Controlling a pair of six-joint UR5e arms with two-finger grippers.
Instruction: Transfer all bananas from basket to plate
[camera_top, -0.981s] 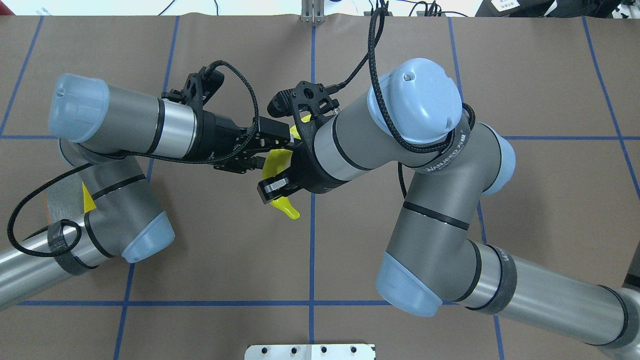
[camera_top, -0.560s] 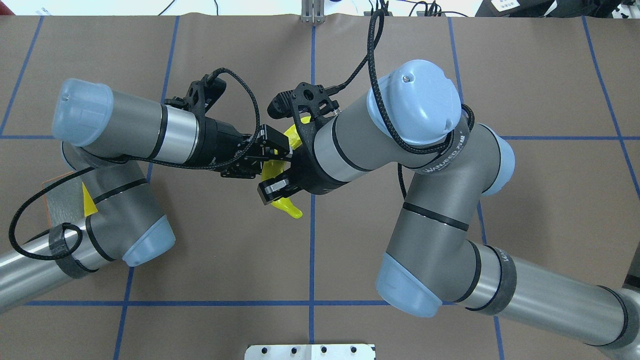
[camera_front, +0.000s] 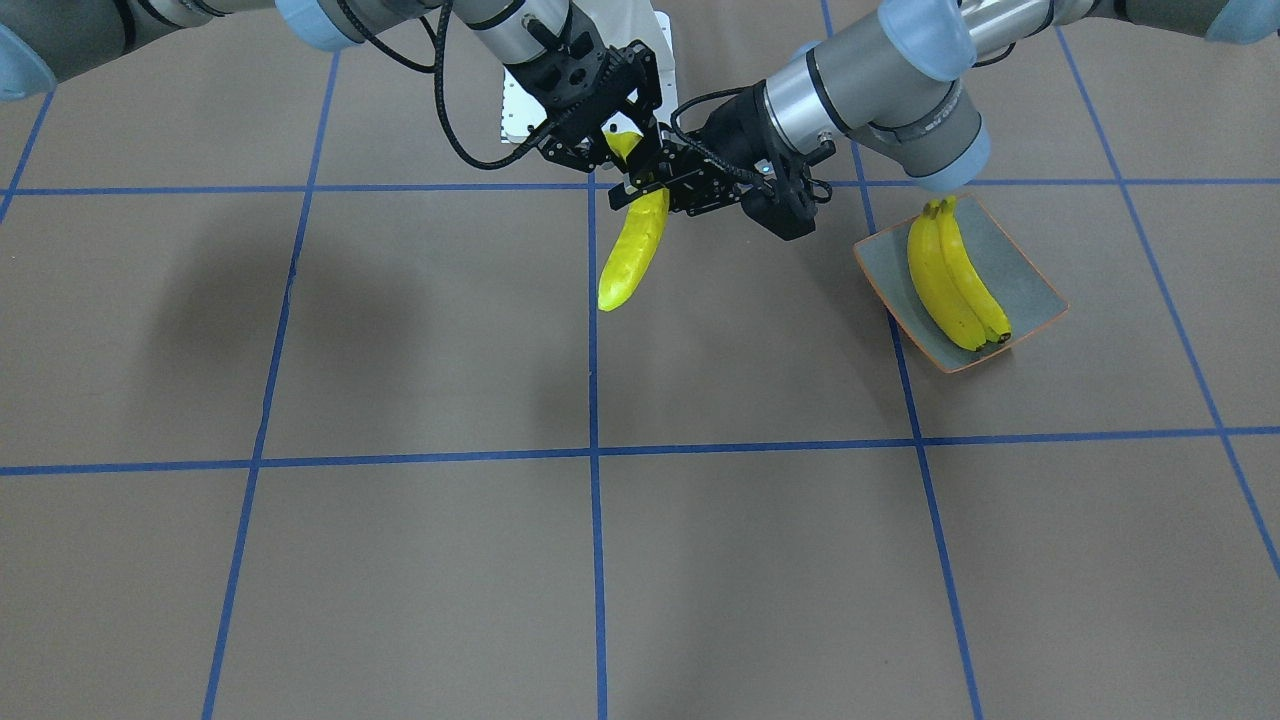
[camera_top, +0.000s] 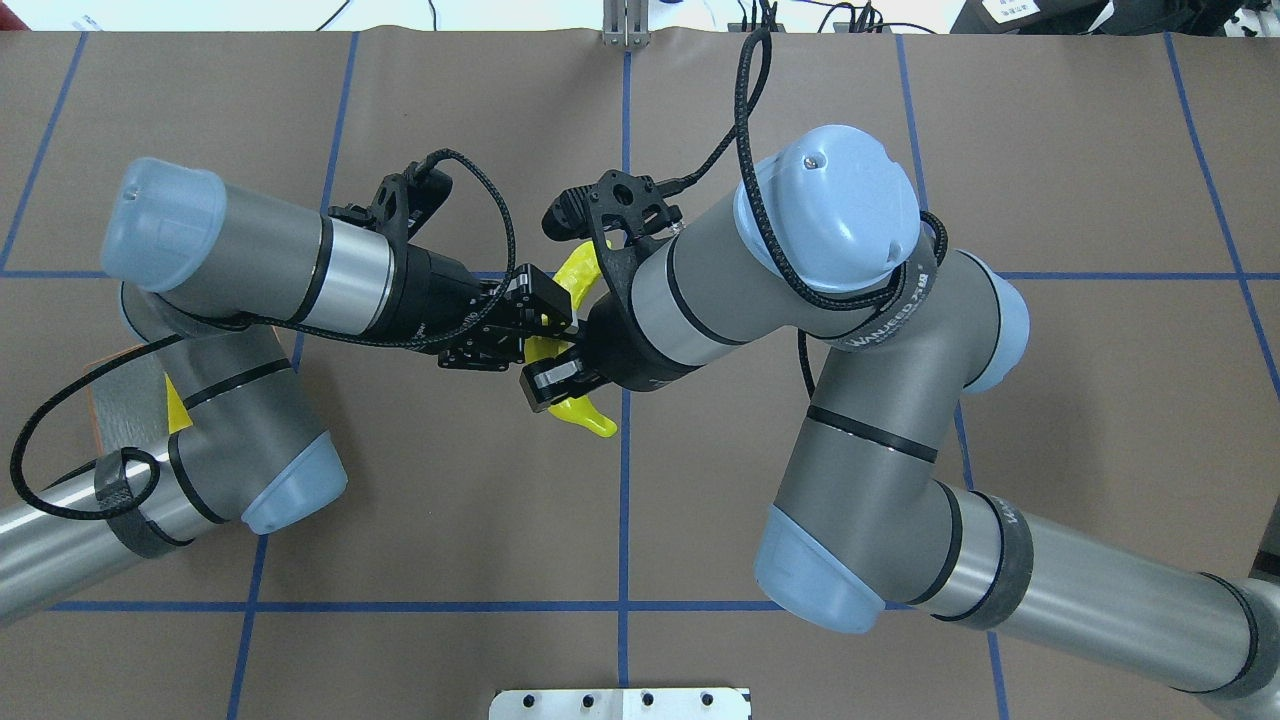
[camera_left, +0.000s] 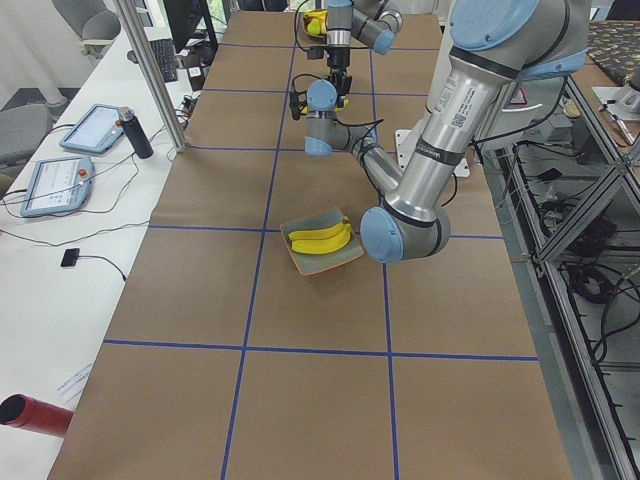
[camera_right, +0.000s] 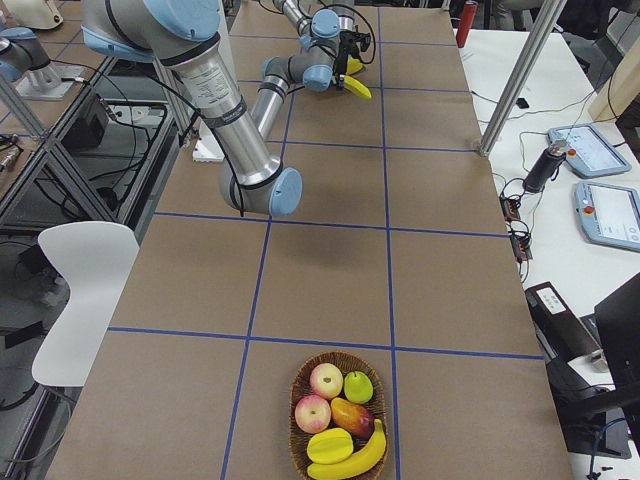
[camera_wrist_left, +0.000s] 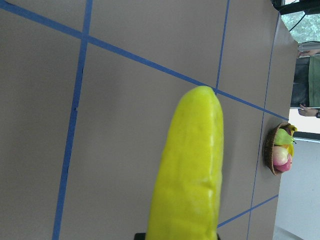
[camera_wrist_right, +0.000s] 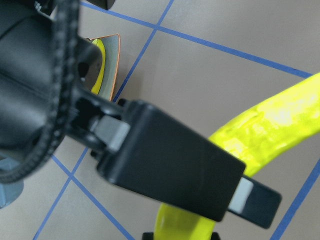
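Banana (camera_front: 630, 250) is held above the desk (camera_front: 400, 330) in the front view, its upper end clenched in the right end effector (camera_front: 622, 140). The left end effector (camera_front: 655, 185) is set around it just beside, but whether it is clenched cannot be told. Two bananas (camera_front: 950, 280) are laid on the plate (camera_front: 1022, 285). In the right side view, one more banana is seen in the basket (camera_right: 340, 354) among other fruit (camera_right: 325, 380). In the left wrist view, the held banana's free end is shown.

Black strap (camera_top: 893, 308) reads roughly "WANJEED"; nothing else legible.
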